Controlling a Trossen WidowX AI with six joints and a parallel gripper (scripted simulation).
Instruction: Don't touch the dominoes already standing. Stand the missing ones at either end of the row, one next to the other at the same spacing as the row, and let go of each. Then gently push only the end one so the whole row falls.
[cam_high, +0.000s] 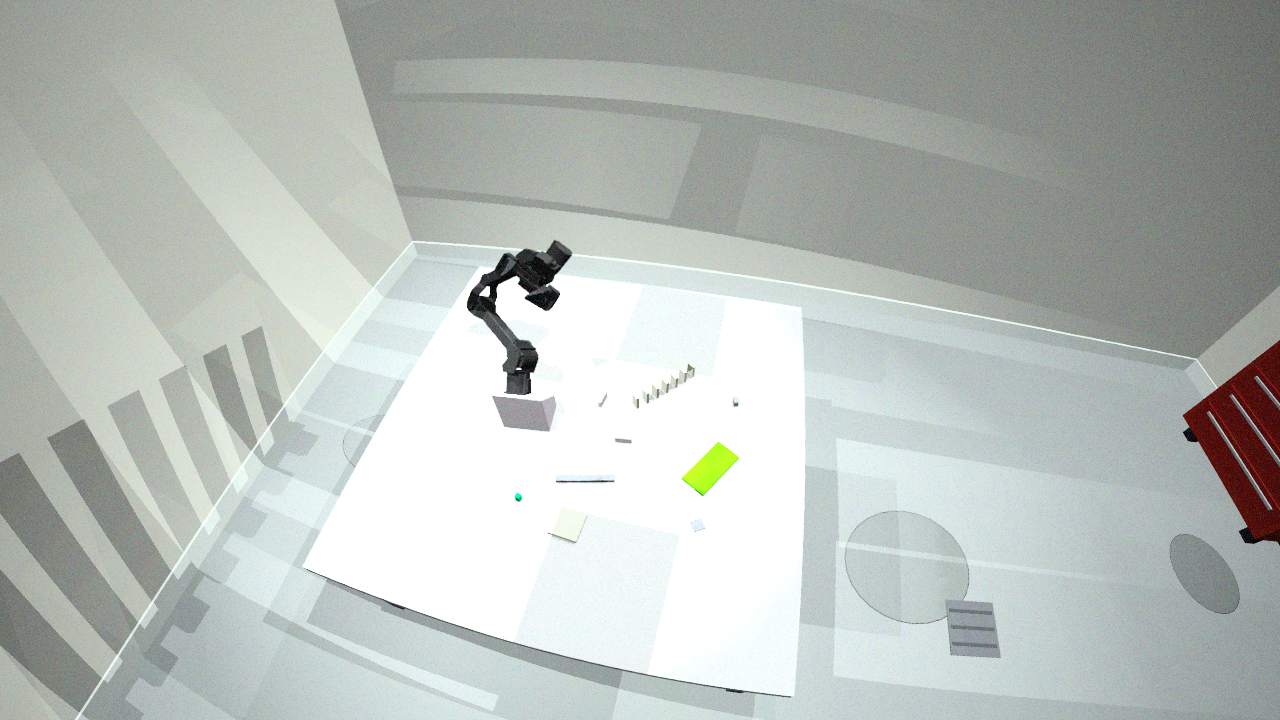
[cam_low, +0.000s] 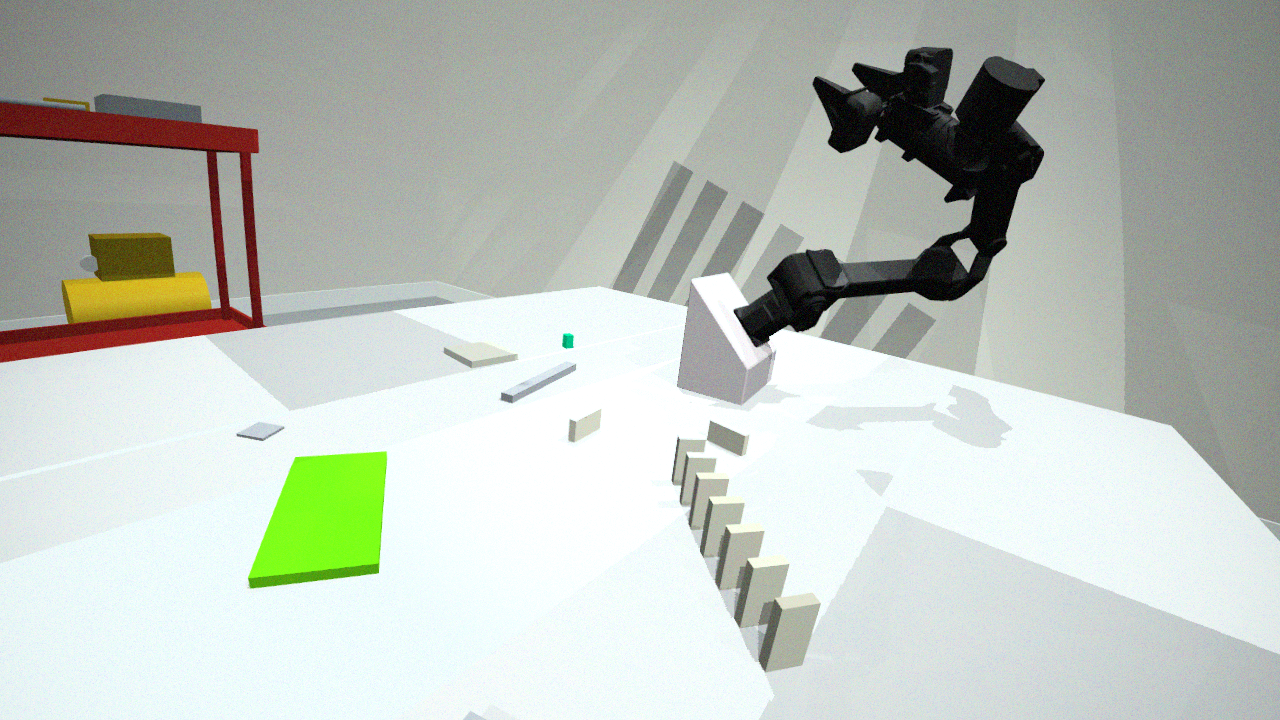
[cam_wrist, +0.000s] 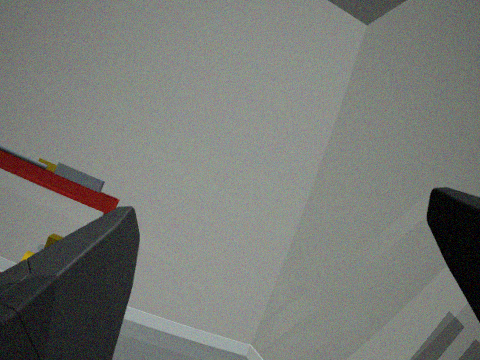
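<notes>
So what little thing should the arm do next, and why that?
Probably swing the open gripper down over the loose domino near the row's arm-side end, keeping clear of the standing row. The gripper is raised and holds nothing, while that domino lies on its side, outside the row.
</notes>
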